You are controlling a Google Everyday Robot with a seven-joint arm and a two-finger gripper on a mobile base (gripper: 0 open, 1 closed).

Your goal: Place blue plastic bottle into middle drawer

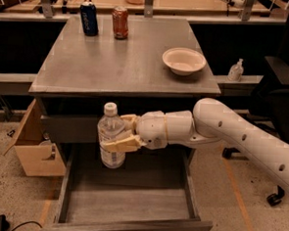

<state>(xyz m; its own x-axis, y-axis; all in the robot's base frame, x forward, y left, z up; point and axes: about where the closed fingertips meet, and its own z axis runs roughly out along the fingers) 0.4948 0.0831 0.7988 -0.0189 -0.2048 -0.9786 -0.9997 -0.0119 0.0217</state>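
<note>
The blue plastic bottle (111,135), clear with a white cap and pale label, stands upright in my gripper (123,133). The gripper's tan fingers (121,144) are shut around the bottle's middle. The white arm reaches in from the right. The bottle hangs above the back left part of the open middle drawer (129,205), a wide grey wooden drawer with a plank floor. The bottle's base is below the drawer's back edge, its cap just under the cabinet top's front edge.
On the grey cabinet top (113,66) stand a dark blue can (89,18), a red-orange can (120,22) and a pale bowl (183,60). A cardboard box (37,140) sits at the left. A black office chair (278,96) stands at the right.
</note>
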